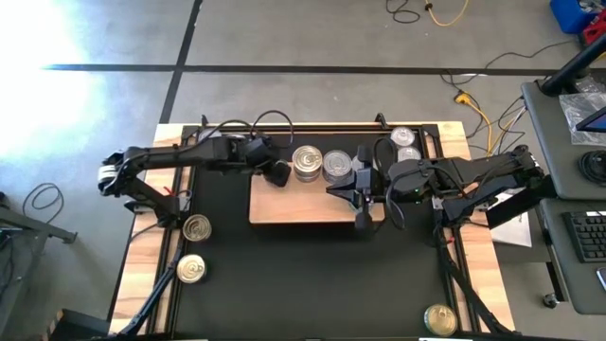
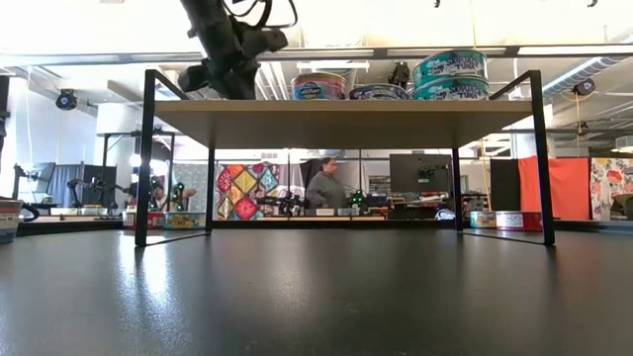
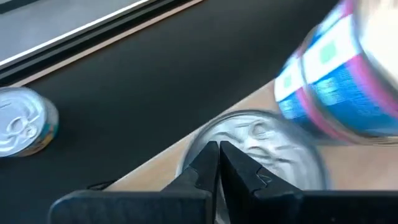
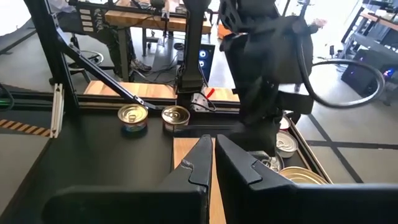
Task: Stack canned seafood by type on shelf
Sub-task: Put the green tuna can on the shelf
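Hovering with closed, empty fingers over the shelf (image 1: pixel 303 204) at frame centre: left gripper (image 1: pixel 280 175), right gripper (image 1: pixel 363 221). Showing teal labels on the shelved tins (image 2: pixel 318 86) in the low and left wrist views.

Several tins (image 1: pixel 322 163) on shelf (image 1: pixel 294 210), some stacked; two more (image 1: pixel 194 248) on mat (image 1: pixel 303 284), left

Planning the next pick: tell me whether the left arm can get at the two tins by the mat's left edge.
Probably yes: the two tins lie in the open on the mat, nothing around them, on the left gripper's side.
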